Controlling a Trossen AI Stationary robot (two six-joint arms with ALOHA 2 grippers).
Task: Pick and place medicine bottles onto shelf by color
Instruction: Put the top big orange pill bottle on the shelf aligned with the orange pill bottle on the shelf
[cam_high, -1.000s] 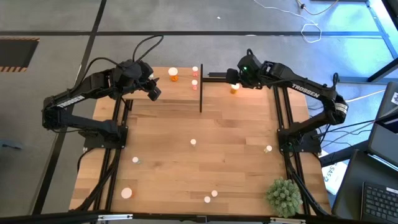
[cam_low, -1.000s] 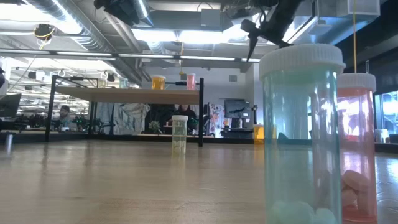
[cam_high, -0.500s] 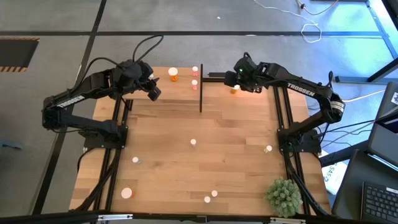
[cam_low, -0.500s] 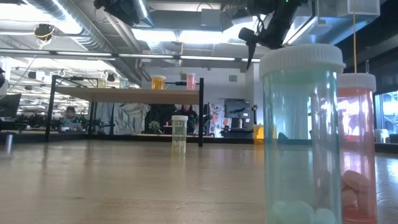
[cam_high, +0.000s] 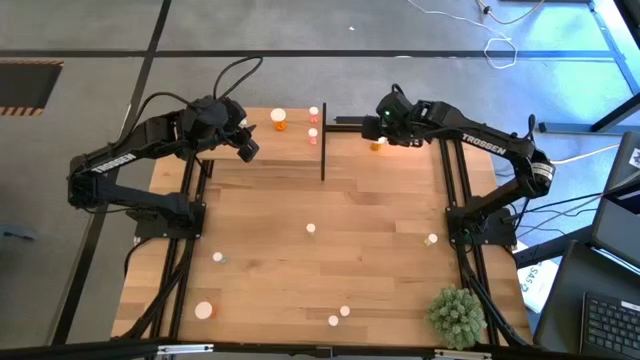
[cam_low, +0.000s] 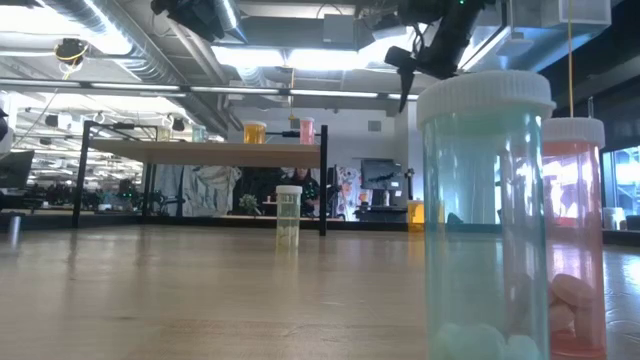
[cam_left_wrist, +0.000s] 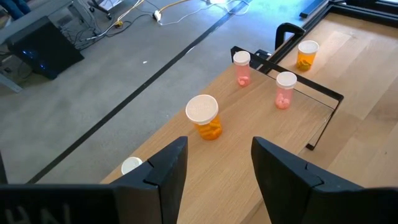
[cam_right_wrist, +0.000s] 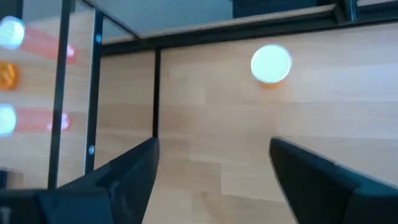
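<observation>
- Up at the far left of the table (cam_high: 330, 215): the shelf (cam_high: 265, 150), a raised light-wood platform on thin black posts, carrying at least four medicine bottles.
- On that shelf: a pale teal bottle toward the left, an orange bottle (cam_high: 279, 121) (cam_left_wrist: 204, 117) with a wide white cap, plus two pink bottles (cam_high: 313, 113) (cam_left_wrist: 241, 68) standing close together near the shelf's right end post, the second pink one (cam_left_wrist: 285, 89) just beside the first.
- Left gripper (cam_high: 246, 148) (cam_left_wrist: 214, 163): poised above the shelf's left part, fingers partly spread, nothing between them, orange shelf bottle lying ahead of the gap in the left wrist view.
- Right gripper (cam_high: 381, 124) (cam_right_wrist: 211, 165): raised over the far right part of the table, just right of the shelf's end, fingers spread wide and holding nothing.
- Directly by that gripper: a small orange bottle (cam_high: 377, 145) (cam_right_wrist: 271, 64) upright on the tabletop, white cap facing the right wrist camera, ahead of the open fingers and not touched.
- Scattered on the open tabletop, well apart from the shelf: one white-capped bottle near the middle (cam_high: 311, 228), one toward the right edge (cam_high: 431, 239), one at the left side (cam_high: 217, 258), a larger-capped one at the near left (cam_high: 204, 310), and a pair close together at the near edge (cam_high: 339, 316); body colours too small to tell from above.
- Seen level across the table: a pale green bottle (cam_low: 487, 215) and a reddish bottle (cam_low: 574, 235) looming right at the camera, a pale yellowish-green bottle (cam_low: 288, 217) farther back in front of the shelf.
- Spiky green plant ball (cam_high: 456, 314) at the near right corner.
</observation>
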